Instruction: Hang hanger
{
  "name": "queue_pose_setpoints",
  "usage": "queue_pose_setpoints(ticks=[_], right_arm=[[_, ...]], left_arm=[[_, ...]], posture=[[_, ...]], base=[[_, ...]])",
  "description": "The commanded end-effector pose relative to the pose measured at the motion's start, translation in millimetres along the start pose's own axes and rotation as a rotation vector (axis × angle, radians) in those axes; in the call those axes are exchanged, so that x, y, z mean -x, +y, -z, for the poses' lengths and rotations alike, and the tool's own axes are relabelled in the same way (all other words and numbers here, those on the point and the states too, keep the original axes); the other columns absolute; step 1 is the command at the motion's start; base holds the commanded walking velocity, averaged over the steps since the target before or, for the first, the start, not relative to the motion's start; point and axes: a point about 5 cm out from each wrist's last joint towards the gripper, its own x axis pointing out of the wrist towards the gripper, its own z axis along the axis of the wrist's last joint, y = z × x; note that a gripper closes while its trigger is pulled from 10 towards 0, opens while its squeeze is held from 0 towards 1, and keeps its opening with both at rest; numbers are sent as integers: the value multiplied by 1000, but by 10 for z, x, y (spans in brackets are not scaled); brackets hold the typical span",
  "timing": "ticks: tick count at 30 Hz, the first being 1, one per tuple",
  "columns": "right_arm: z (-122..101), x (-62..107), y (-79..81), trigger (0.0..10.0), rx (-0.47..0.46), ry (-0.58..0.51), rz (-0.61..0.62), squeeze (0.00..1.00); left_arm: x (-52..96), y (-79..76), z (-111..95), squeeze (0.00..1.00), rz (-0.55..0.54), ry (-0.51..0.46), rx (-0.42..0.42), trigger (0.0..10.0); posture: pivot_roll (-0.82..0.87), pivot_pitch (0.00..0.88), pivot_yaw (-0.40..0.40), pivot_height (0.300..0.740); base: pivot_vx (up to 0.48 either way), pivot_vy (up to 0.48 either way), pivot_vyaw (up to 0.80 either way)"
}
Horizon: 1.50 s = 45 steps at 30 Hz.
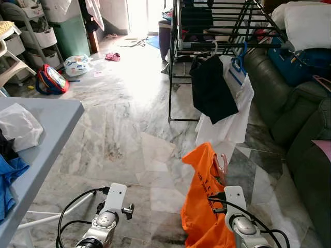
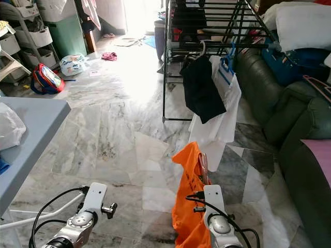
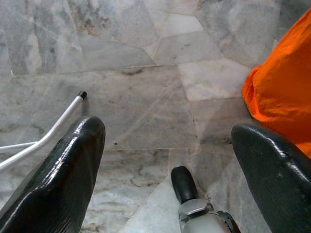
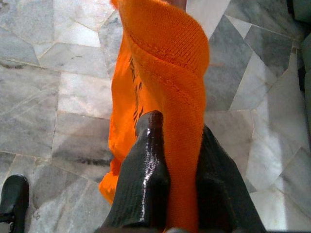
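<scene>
Two silver arms are seen at the lower edge of the head views, each ending in a white rectangular plate above a rounded metal wrist joint. Black cables are looped beside the left arm (image 1: 101, 222) and trailed from the right arm (image 1: 240, 222). A small silver knob is fitted to the left wrist. The fingers (image 3: 58, 179) are glossy black, broad and rounded. A black foot (image 3: 183, 184) is seen lower centre.

The right end effector (image 4: 177, 160) pinches an orange garment (image 4: 160, 63) hanging above the marble floor (image 4: 58, 92).
</scene>
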Motion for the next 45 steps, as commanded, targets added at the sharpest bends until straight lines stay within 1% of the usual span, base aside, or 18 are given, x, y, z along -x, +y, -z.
queue_pose_setpoints(ticks=[1,2,4,5,8,12,15,17,21,23,25,30,37,41,45], right_arm=[[-44,-12,-26,10000,-19,-13,18,0],[-33,-8,-27,10000,-25,-10,21,0],[-32,-3,-41,10000,-27,-23,35,0],[-32,-3,-41,10000,-27,-23,35,0],[-114,-11,-95,10000,-69,-75,61,0],[-121,-10,-103,10000,-96,-83,65,0],[-81,0,-84,10000,-99,-74,63,0],[-27,13,-55,10000,-95,-55,58,0],[14,20,-37,10000,-96,-34,50,0],[33,23,-43,10000,-89,-23,48,0],[59,23,-77,10000,-107,-1,55,0],[106,29,-115,10000,-106,30,65,0],[136,35,-117,10000,-103,47,58,0],[204,54,-73,10000,-54,74,32,0],[229,62,-52,10000,-52,84,26,0]], left_arm=[[-8,6,-45,0,5,-15,7,10000],[-9,5,-58,0,7,-22,9,10000],[-18,-6,-118,0,26,-46,51,10000],[-18,-6,-118,0,26,-46,51,10000],[-31,-25,-261,0,55,-113,97,10000],[-28,-32,-270,0,69,-124,93,10000],[-20,-25,-226,0,69,-119,99,10000],[-8,1,-137,0,53,-90,91,10000],[3,34,-56,0,35,-59,85,10000],[8,50,-20,0,26,-43,81,10000],[17,73,32,0,16,-18,68,10000],[27,116,84,0,-7,6,62,10000],[31,139,102,0,-12,14,56,10000],[44,158,157,0,-15,35,34,10000],[53,167,190,0,-20,44,31,10000]], posture=[[-33,4,-4,740],[-33,4,-4,740],[-43,11,4,740],[-43,11,4,740],[-53,23,13,740],[-53,24,16,740],[-55,25,20,740],[-49,23,20,740],[-44,18,19,740],[-42,16,18,740],[-40,11,17,740],[-40,4,17,740],[-37,0,17,740],[-37,0,18,740],[-36,0,18,740]], base=[[0,0,0],[0,0,0],[0,0,0],[0,0,0],[0,0,0],[0,0,0],[0,0,0],[0,0,0],[0,0,0],[0,0,0],[0,0,0],[0,0,0],[0,0,0],[0,0,0],[0,0,0]])
